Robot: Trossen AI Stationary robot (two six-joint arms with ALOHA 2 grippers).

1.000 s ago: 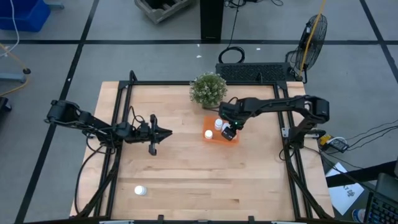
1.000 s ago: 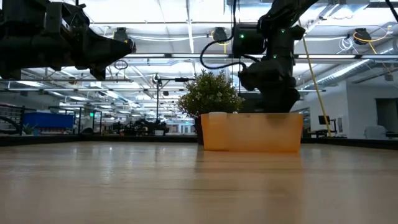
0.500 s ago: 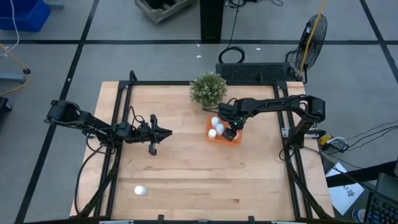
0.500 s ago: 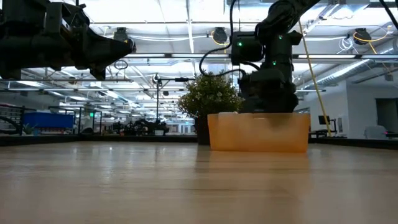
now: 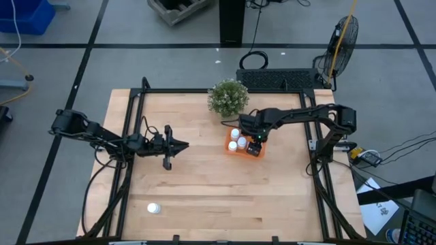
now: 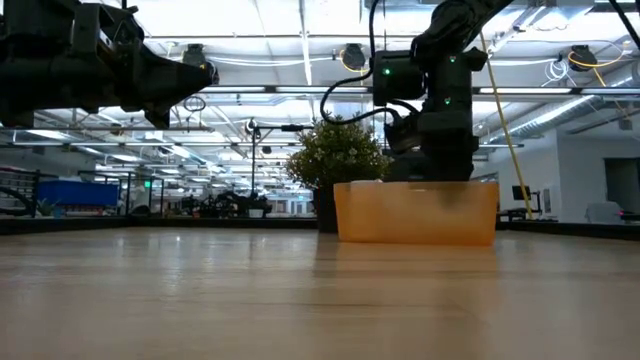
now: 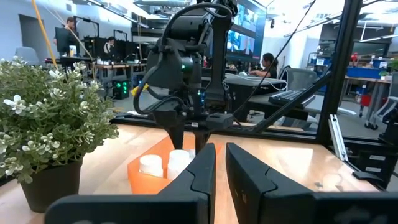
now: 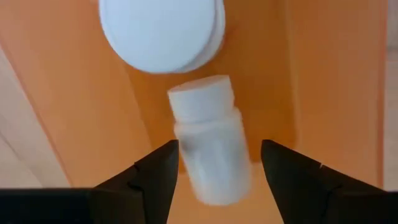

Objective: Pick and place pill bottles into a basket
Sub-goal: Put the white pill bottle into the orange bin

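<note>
The orange basket point(image 5: 253, 151) stands on the table near the potted plant point(image 5: 228, 96). Three white pill bottles show in it in the high view point(image 5: 235, 134), point(image 5: 242, 141), point(image 5: 232, 145). My right gripper point(image 5: 256, 139) hangs over the basket, pointing down, open. In the right wrist view point(image 8: 219, 163) a bottle point(image 8: 211, 155) lies on its side on the orange floor beyond the fingers, next to an upright bottle's cap point(image 8: 161, 28). Another bottle point(image 5: 154, 208) stands alone near the table's near left corner. My left gripper point(image 5: 182, 144) is shut and empty above the table's left half.
The bushy plant stands just beyond the basket's far left corner and shows behind it in the low view point(image 6: 335, 155). A black frame point(image 5: 136, 116) runs along the table's edges. People sit at desks in the room beyond point(image 7: 268, 62). Bare wood lies between the basket and the lone bottle.
No more bottles are in the basket now than a second ago. The basket has slid a little toward the table's right edge. My right gripper has stayed over the basket, shifting slightly toward the far right.
</note>
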